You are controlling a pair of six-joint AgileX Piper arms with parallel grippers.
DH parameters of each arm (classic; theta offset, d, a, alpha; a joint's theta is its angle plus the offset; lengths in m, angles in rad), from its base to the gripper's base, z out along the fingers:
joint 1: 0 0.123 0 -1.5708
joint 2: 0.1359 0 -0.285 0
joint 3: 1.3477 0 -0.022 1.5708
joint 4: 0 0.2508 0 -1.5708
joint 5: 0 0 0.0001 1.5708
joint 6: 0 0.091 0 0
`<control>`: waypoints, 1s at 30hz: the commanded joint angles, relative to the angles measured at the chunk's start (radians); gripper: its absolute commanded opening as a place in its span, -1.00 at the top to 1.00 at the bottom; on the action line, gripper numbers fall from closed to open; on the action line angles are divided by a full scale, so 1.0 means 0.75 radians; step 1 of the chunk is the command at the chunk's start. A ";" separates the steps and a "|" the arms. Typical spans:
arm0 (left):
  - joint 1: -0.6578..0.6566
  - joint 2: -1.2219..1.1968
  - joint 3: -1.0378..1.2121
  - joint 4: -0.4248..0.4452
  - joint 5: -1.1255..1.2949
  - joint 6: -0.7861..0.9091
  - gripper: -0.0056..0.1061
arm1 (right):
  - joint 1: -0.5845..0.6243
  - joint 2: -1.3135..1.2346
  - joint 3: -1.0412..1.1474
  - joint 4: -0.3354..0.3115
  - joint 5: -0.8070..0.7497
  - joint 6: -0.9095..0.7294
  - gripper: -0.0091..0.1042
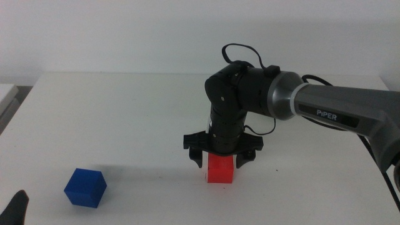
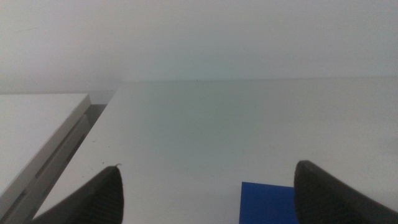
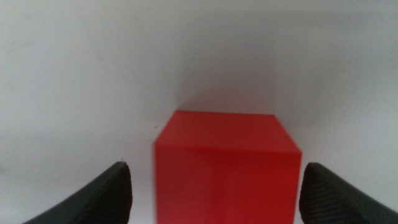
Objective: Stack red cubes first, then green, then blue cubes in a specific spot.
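The white tabletop (image 1: pixel 125 112) carries the whole working area and, in the middle view, shows only two cubes. The right arm (image 1: pixel 337 112) enters from 3 o'clock and reaches to the centre of the tabletop, where its wrist points straight down. The right pincer (image 1: pixel 220 156) stands wide, its jaws spread to either side of the red cube (image 1: pixel 220 169) with clear gaps visible in the right wrist view; the jaws do not touch the cube faces. The red cube (image 3: pixel 227 165) rests flat on the tabletop, slightly toward 5 o'clock from the centre of the middle view, with nothing on top of it. Whether this position is the stacking spot cannot be told, since no mark shows beside the cube. The blue cube (image 1: pixel 85 187) sits on the tabletop at about 8 o'clock, well apart from the red cube, upright and untouched. The left pincer (image 1: pixel 17 209) waits at the 7 o'clock corner, just beside the blue cube (image 2: pixel 267 202), with its jaws wide and nothing between them. The green cube appears in no view. Judgement on progress: the task is at its first stage. At most the red base cube is handled; the green and blue layers are not yet stacked, so two placements remain.
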 commanded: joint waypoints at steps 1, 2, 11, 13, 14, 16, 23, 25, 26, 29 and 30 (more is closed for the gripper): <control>-0.001 -0.003 0.001 0.004 -0.018 0.001 -0.77 | -0.006 -0.044 -0.028 0.013 0.009 -0.056 -0.79; -0.001 -0.003 0.001 0.004 -0.018 0.001 -0.77 | -0.014 -0.068 -0.041 0.019 0.020 -0.077 -0.79; -0.001 -0.003 0.001 0.004 -0.018 0.001 -0.77 | -0.300 -0.165 -0.289 -0.071 0.232 -0.329 -0.79; -0.001 -0.003 0.001 0.004 -0.018 0.001 -0.77 | -0.381 -0.133 -0.336 -0.073 0.232 -0.358 -0.79; -0.001 -0.003 0.001 0.004 -0.018 0.001 -0.77 | -0.414 -0.113 -0.363 -0.073 0.232 -0.377 -0.78; -0.001 -0.003 0.001 0.004 -0.018 0.001 -0.77 | -0.466 -0.050 -0.432 -0.076 0.232 -0.444 -0.74; -0.001 -0.003 0.001 0.004 -0.018 0.001 -0.77 | -0.544 0.215 -0.764 -0.076 0.232 -0.640 -0.70; -0.001 -0.003 0.001 0.004 -0.018 0.001 -0.77 | -0.556 0.289 -0.860 -0.095 0.232 -0.659 -0.70; -0.001 -0.003 0.001 0.004 -0.018 0.001 -0.77 | -0.558 0.316 -0.891 -0.105 0.232 -0.659 -0.70; -0.001 -0.003 0.001 0.004 -0.018 0.001 -0.77 | -0.574 0.379 -0.955 -0.086 0.232 -0.680 -0.69; -0.001 -0.003 0.001 0.004 -0.018 0.001 -0.77 | -0.581 0.390 -0.960 -0.085 0.232 -0.682 -0.69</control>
